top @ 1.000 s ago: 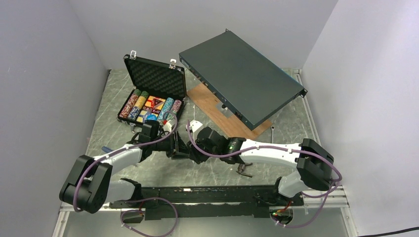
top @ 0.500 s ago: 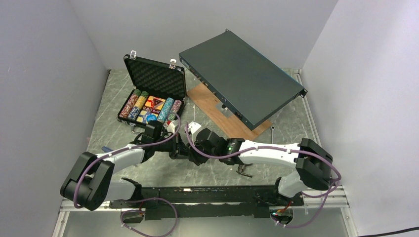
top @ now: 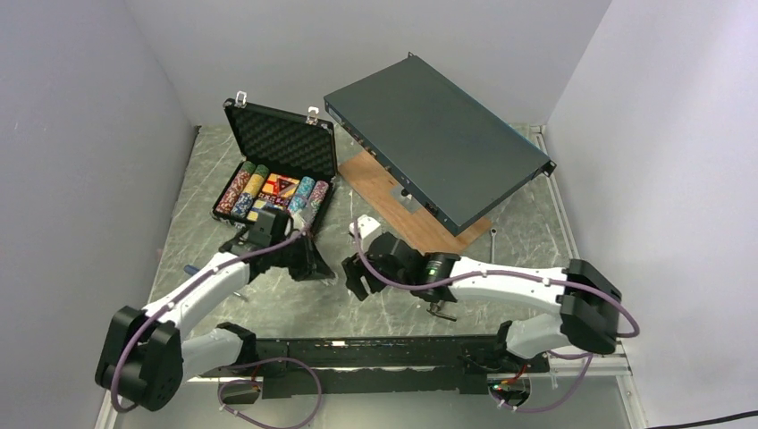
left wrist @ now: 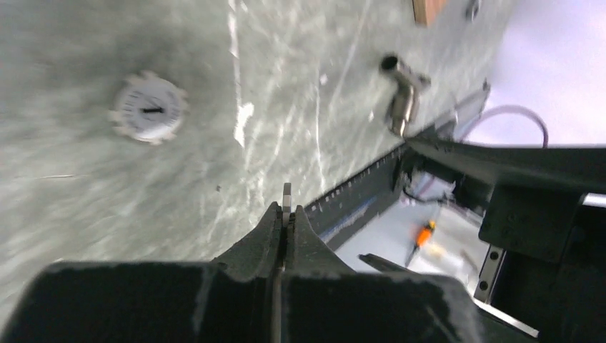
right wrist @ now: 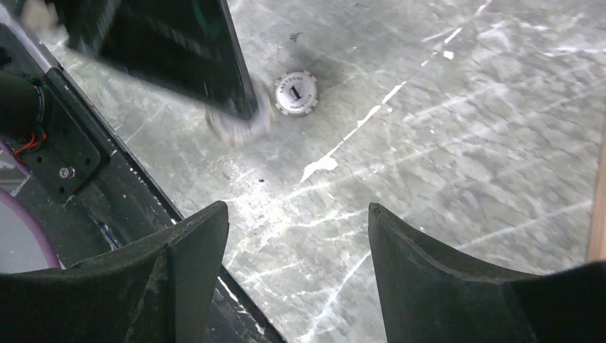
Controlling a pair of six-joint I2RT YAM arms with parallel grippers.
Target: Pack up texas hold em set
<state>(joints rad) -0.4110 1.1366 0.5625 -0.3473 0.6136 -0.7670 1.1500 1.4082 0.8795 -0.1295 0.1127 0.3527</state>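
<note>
1. One thin disc (left wrist: 286, 191) sits pinched between left gripper (left wrist: 286, 216) jaws.
2. Right gripper (right wrist: 294, 214) jaws spread above bench (right wrist: 443, 107), white chip (right wrist: 296, 93) nearby.
3. Open briefcase (top: 284, 141) rests far left on bench.

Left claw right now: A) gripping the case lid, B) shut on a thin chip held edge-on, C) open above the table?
B: the left wrist view shows the left claw closed on a chip, whose thin edge pokes out between the fingertips.

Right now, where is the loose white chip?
Right wrist view: the white chip lies flat on the table, upper middle, close beside the left tool.
</note>
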